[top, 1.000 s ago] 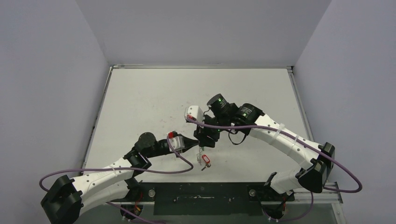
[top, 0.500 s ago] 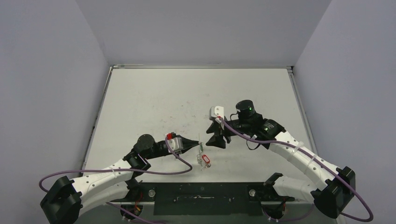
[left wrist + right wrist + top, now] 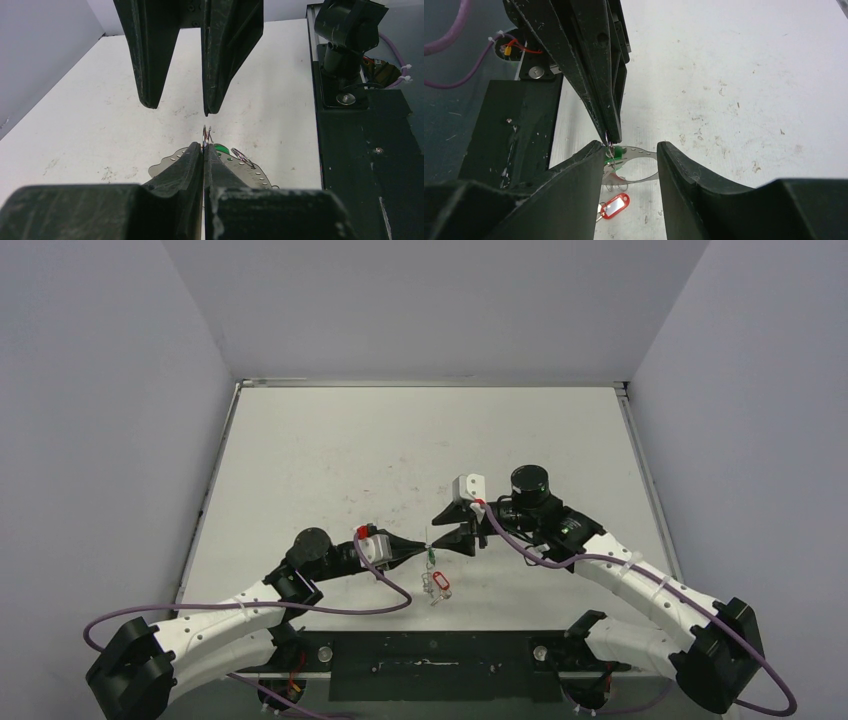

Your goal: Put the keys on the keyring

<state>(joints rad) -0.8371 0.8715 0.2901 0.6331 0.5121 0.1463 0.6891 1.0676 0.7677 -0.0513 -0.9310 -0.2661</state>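
In the left tool (image 3: 204,150), pinched shut: the keyring (image 3: 206,134), a thin wire standing upright and edge-on just past the tips. Right beneath the tips, the green-tagged key (image 3: 220,148); cannot tell whether threaded or merely hanging close.

Head-on opposite, long axes roughly in one line, the right tool (image 3: 630,147): spread wide, holding nothing. Wire at the mouth of that gap, not mid-gap but close beside one finger, apparently not touching. Nearer arm by far: the left, gripping the ring itself.

Lower down, the red-tagged key (image 3: 615,206), hanging from the ring.

Only from the right wrist and from above: the red tag and its drop below the ring. Only from the left wrist: the wire's line set against the opposing fingertip. From above, little of the wire at all.

Probably a sideways correction first, then any closing on the wire.
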